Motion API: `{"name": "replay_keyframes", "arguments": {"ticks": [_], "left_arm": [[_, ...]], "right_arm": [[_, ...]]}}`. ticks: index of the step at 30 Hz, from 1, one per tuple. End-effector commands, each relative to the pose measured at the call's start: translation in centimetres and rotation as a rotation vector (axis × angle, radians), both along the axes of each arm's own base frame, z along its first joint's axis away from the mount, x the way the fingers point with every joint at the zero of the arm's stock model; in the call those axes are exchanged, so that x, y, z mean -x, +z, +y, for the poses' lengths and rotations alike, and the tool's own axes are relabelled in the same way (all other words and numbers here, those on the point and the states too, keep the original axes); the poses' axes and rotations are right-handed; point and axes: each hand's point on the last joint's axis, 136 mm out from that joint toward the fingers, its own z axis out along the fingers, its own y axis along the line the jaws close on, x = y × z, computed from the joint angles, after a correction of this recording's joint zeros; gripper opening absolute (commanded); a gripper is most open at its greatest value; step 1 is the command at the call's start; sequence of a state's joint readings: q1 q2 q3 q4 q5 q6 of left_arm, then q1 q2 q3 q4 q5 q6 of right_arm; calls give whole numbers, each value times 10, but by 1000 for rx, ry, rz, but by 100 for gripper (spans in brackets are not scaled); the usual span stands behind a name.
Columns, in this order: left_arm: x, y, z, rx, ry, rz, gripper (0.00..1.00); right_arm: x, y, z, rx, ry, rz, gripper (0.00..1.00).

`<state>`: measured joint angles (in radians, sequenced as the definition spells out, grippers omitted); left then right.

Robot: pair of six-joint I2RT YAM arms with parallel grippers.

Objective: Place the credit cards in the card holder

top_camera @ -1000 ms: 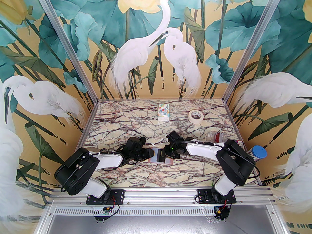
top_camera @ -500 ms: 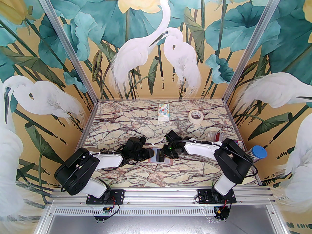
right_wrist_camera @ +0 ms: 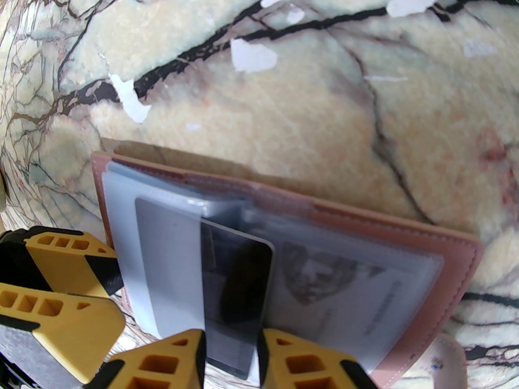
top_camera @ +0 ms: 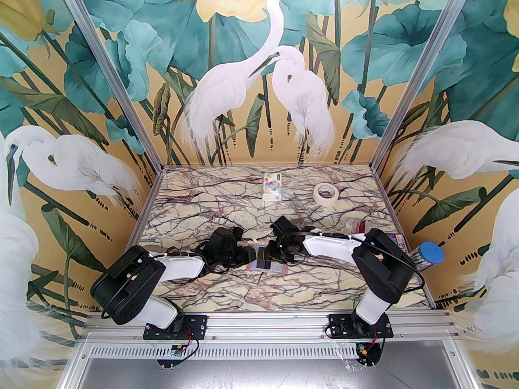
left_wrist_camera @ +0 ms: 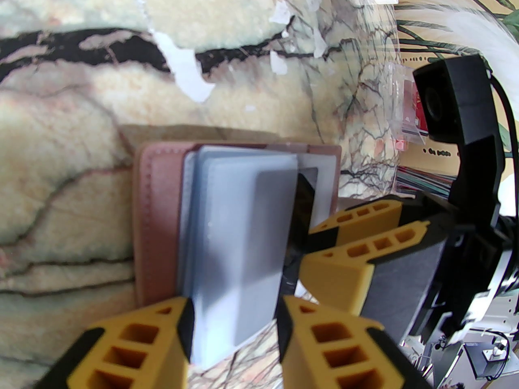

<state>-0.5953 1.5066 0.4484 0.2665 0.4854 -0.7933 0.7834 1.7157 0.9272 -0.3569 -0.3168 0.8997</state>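
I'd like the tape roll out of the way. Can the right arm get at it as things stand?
Probably not yet. Nothing lies between the right gripper and the masking tape roll, but that gripper is shut on a credit card at the card holder.

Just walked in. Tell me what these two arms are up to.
Both arms are working over the open pink card holder lying on the marble table. The left end effector stands open at its pale plastic sleeves, pinching none of them. The right end effector grips a credit card with a dark stripe, its far end in among the sleeves. Whether it is inside a pocket cannot be told.
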Motion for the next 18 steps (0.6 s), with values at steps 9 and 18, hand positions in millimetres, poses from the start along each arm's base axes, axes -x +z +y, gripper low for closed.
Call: {"name": "replay_keyframes", "arguments": {"ticks": [9, 18], "left_arm": [[5, -14, 6, -30, 10, 44, 40], [5, -15, 6, -29, 12, 48, 40]], "right_arm": [[0, 2, 11, -3, 31, -2, 27], [1, 0, 18, -11, 40, 4, 27]]}}
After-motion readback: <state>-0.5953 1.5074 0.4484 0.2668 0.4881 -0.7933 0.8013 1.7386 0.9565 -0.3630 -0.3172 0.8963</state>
